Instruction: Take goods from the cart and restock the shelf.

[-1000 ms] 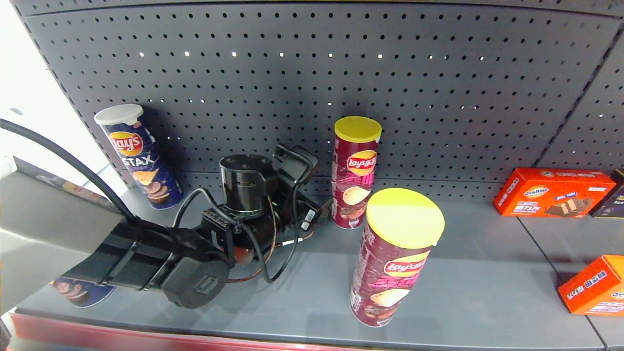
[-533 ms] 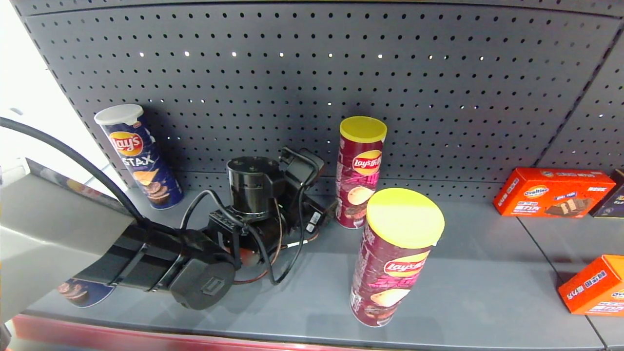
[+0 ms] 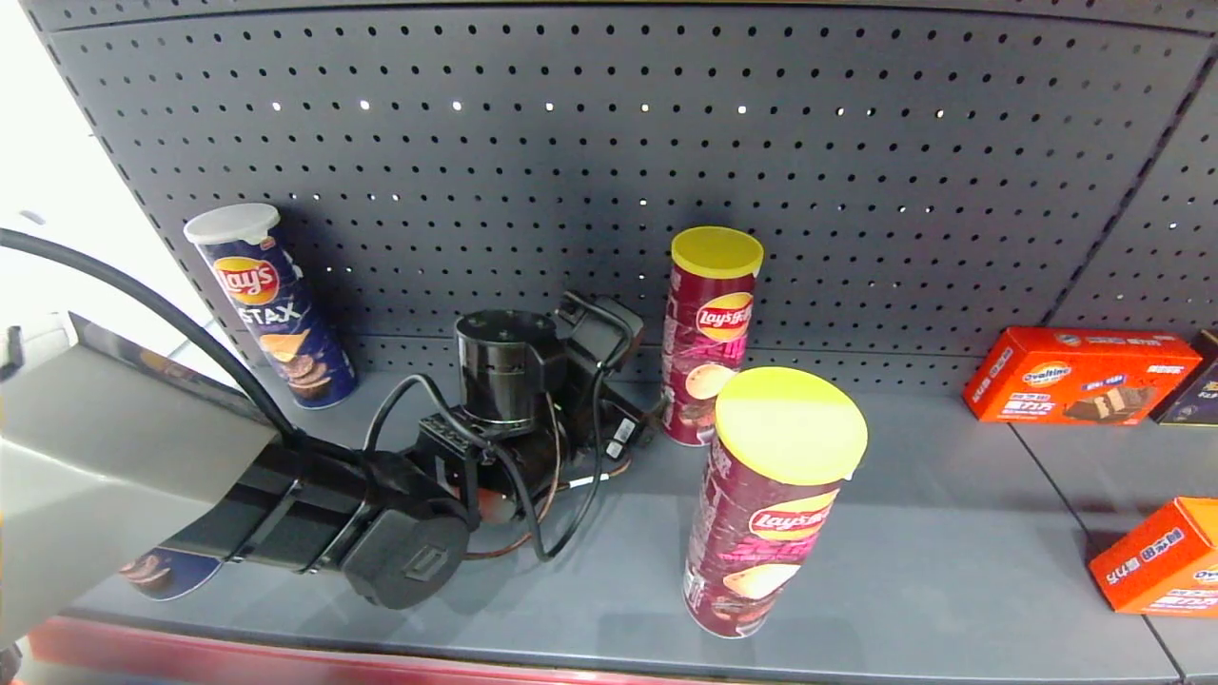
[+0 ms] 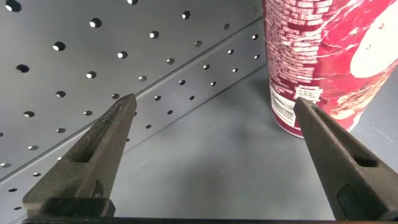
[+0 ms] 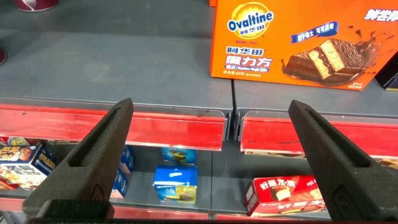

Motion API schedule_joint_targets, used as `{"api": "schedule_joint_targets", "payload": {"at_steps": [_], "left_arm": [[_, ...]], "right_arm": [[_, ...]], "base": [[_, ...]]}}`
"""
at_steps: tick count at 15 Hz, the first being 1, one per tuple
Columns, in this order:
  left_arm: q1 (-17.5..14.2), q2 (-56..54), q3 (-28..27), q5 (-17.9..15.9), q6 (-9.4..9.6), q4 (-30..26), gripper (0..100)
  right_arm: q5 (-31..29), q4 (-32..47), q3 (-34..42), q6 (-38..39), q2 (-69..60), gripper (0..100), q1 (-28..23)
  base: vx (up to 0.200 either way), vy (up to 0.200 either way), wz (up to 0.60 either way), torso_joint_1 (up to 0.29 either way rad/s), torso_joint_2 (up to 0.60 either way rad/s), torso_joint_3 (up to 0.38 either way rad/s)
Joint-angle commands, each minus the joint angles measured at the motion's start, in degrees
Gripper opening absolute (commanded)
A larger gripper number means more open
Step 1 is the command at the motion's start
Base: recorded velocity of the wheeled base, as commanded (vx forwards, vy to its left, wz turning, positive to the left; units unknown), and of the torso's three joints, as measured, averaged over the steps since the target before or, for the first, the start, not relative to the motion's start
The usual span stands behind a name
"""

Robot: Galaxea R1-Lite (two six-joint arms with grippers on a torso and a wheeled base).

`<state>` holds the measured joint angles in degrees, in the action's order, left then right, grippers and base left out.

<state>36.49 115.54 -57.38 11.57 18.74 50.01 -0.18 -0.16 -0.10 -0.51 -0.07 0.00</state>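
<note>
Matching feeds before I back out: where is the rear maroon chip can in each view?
Head: rear maroon can, centre, against the pegboard.
Left wrist: the can beside the open left tool, pegboard behind.
Right wrist: cannot tell; orange box ahead.
Shared landmark: the pegboard.

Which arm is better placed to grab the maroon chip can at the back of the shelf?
Left, probably. The left gripper, open, has that can right beside one finger. The right gripper, also open, faces the orange box, well off to the side.
</note>
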Motion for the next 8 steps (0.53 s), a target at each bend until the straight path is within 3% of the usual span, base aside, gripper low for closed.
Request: {"api": "schedule_joint_targets", "payload": {"at_steps": [1,3,8], "left_arm": [[-0.01,-0.14,0.34,0.03,-0.02,0.00,100],[-0.01,-1.28,0.78,0.03,-0.10,0.00,100],[-0.10,-9.37,8.25,0.47,-0.46,0.09,100]], "right_arm": [[0.01,-0.02,0.01,-0.02,0.07,100,0.00],[0.01,-0.02,0.01,-0.02,0.07,100,0.00],[0.01,-0.02,0.01,-0.02,0.07,100,0.00]], "base": [[0.000,0.000,0.00,0.000,0.00,0.000],[0.000,0.000,0.00,0.000,0.00,0.000],[0.000,0.000,0.00,0.000,0.00,0.000]]}}
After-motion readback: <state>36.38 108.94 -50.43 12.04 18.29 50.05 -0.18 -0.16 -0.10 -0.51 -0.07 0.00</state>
